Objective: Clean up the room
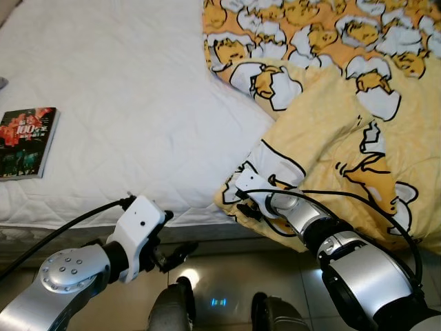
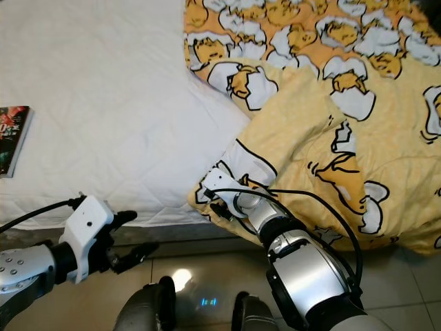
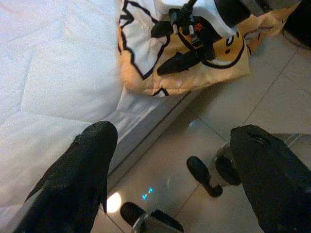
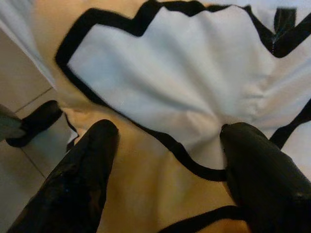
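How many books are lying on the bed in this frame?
1. A single book lies flat on the white mattress, near its left edge, well apart from the yellow blanket. Another could be hidden under the blanket.

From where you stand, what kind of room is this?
Most likely a bedroom. A bed with a white quilted cover fills the view, a yellow cartoon-print blanket is bunched on it and hangs over the edge, and a book lies on the cover. The floor is glossy tile.
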Available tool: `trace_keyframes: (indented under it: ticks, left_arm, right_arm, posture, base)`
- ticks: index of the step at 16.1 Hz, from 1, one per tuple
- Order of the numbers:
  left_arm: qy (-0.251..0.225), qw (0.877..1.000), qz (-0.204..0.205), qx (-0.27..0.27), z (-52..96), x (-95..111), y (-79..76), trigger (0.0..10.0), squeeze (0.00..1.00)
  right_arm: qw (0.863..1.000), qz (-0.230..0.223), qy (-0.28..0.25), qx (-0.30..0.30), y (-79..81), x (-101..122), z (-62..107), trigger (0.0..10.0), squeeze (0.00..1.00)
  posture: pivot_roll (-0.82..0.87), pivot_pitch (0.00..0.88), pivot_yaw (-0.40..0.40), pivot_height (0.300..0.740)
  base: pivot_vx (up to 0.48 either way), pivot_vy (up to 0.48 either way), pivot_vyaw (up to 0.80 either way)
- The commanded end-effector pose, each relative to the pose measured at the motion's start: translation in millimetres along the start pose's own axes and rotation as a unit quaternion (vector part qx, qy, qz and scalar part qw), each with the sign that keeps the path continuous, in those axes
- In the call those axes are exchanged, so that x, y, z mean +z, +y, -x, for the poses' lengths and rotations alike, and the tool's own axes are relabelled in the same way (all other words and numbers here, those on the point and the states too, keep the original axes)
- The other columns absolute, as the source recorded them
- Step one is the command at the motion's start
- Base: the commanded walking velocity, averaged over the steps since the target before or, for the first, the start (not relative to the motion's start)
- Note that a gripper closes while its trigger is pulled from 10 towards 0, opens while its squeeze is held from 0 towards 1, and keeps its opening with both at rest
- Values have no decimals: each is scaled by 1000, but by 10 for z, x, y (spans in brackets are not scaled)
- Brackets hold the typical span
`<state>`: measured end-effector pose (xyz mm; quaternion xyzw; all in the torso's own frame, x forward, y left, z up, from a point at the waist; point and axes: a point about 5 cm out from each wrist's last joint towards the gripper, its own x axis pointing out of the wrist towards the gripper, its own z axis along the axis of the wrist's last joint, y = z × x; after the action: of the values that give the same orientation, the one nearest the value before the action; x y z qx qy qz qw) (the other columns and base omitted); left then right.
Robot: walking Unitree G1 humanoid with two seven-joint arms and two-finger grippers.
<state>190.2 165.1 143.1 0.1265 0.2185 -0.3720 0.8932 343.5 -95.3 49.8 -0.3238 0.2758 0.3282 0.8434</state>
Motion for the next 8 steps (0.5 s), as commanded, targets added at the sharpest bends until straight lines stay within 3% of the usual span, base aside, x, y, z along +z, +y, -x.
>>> trace_keyframes:
  ticks: [1,2,3,8]
  left_arm:
    - [6,1000,1,-5,50,-12,-27,10000,0]
    - [7,1000,2,-5,63,-15,-32,10000,0]
    - [8,1000,3,-2,75,-12,-30,10000,0]
    - [2,1000,1,0,45,48,-29,10000,0]
  right_arm:
    - [1000,4,17,-15,-1,-46,-3,4784,0]
    - [1000,3,17,-24,-15,-46,-1,2863,0]
    - [999,0,13,-34,-35,-30,1,0,0]
    - [999,-20,4,-29,-10,-19,-7,0,0]
  posture:
    - [247,317,22,740]
    - [247,317,20,740]
    - [245,315,20,740]
    - [245,297,15,740]
  base:
    - [0,0,0]
    - [0,0,0]
    - [0,0,0]
    - [0,0,0]
